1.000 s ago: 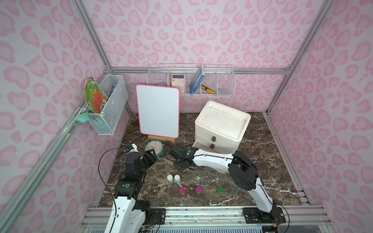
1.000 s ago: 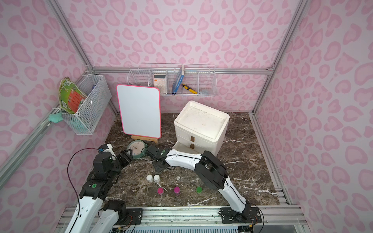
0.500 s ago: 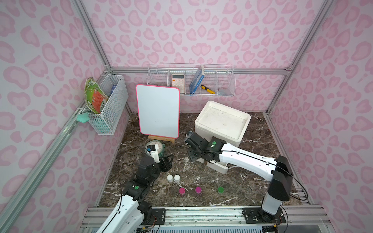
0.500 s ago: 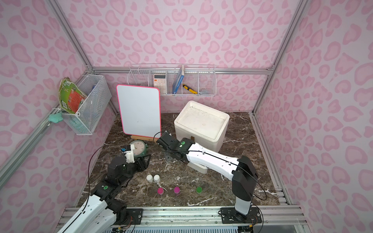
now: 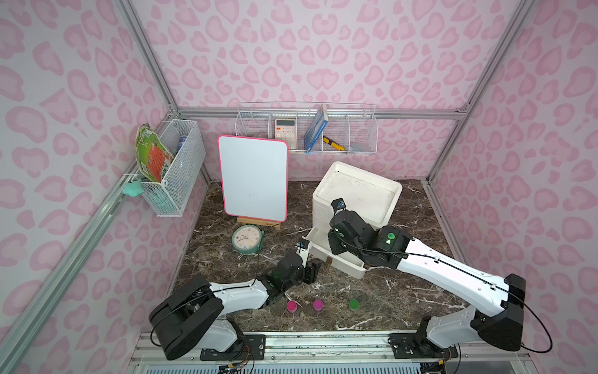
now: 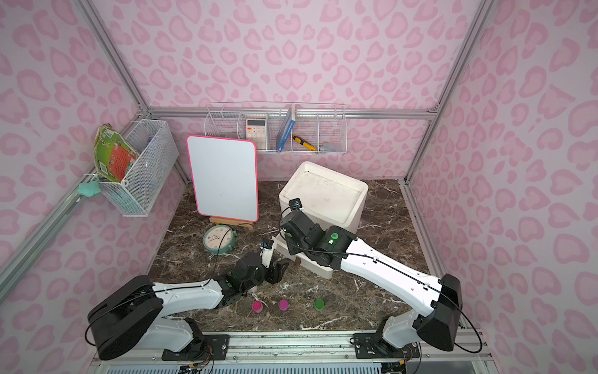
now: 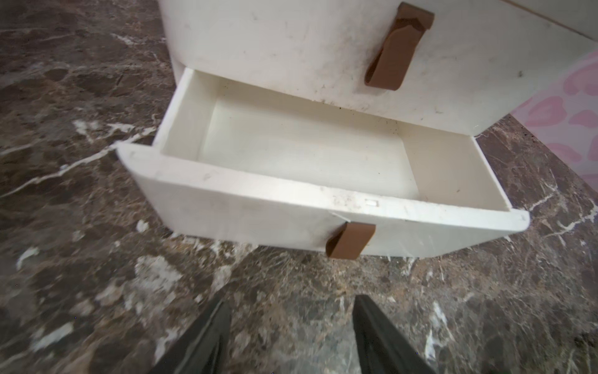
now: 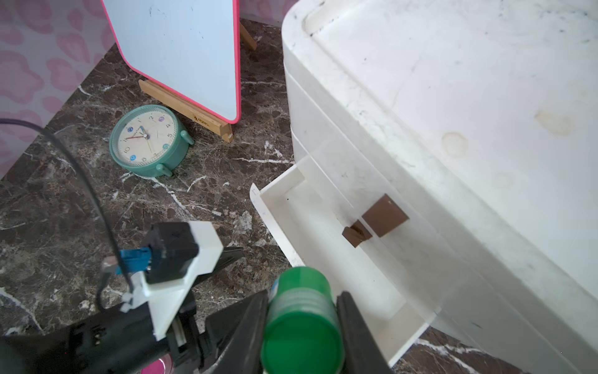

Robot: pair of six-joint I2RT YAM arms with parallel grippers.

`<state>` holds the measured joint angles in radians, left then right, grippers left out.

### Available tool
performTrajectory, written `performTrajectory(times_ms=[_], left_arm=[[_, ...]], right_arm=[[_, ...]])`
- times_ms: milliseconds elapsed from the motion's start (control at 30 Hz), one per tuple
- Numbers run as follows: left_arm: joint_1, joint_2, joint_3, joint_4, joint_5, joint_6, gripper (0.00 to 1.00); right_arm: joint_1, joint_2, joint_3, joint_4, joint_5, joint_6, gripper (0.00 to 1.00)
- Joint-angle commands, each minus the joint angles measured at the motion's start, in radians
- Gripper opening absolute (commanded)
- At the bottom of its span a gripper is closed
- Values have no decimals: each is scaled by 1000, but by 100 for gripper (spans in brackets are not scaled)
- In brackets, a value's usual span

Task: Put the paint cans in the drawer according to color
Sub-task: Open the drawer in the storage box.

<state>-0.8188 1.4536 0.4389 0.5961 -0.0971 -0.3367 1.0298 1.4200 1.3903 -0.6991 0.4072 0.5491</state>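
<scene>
— What does the right gripper (image 8: 302,311) have?

— A green paint can (image 8: 301,330), clamped between both fingers with its lid facing the wrist camera. It hangs over the pulled-out bottom drawer (image 7: 259,207), close to that drawer's front wall.

— Is there anything in that drawer?

— In the left wrist view its floor is bare. The two drawers above it in the drawer chest (image 5: 356,191) are pushed in, and the brown tab handle (image 7: 351,241) on the open one hangs free.

— And the left gripper (image 7: 291,336)?

— Its fingers (image 7: 207,336) are spread with nothing between them, only the marble tabletop (image 5: 404,291) underneath. In both top views it sits low, just in front of the open drawer, near it but not touching.

— Where are the other cans?

— In both top views, two pink cans (image 5: 292,306) (image 5: 318,304) stand side by side near the front edge of the table, with a second green can (image 5: 354,304) beside them in the same row, well apart from the chest. I cannot make out any white ones; the left arm covers the spot just behind the pink pair
</scene>
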Motion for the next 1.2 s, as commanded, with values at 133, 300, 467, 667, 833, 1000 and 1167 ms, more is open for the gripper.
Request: performTrajectory(times_ms=[133,300,467,667,833,1000,1167], left_arm=[[-32,164,48,198,-47,18,65],[-46,203,57,239,-33,26,64],[-55,226,53,263,-23,40,64],[-57,244,81,238,-46,40,60],[-57,262,91,240,-54,44,51],[-56,278,98,238,-49,39,41],[-57,279,98,245,-39,40,24]], right_arm=[[0,-28,-20,33,22,15,21],[-3,-35,-20,39,22,14,21],[-3,-36,-63,53,13,16,21],[-5,-39,-80,62,7,20,21],[-4,-37,-76,64,4,22,21],[-5,-32,-69,60,0,22,21],[-5,-23,-60,60,-1,16,21]])
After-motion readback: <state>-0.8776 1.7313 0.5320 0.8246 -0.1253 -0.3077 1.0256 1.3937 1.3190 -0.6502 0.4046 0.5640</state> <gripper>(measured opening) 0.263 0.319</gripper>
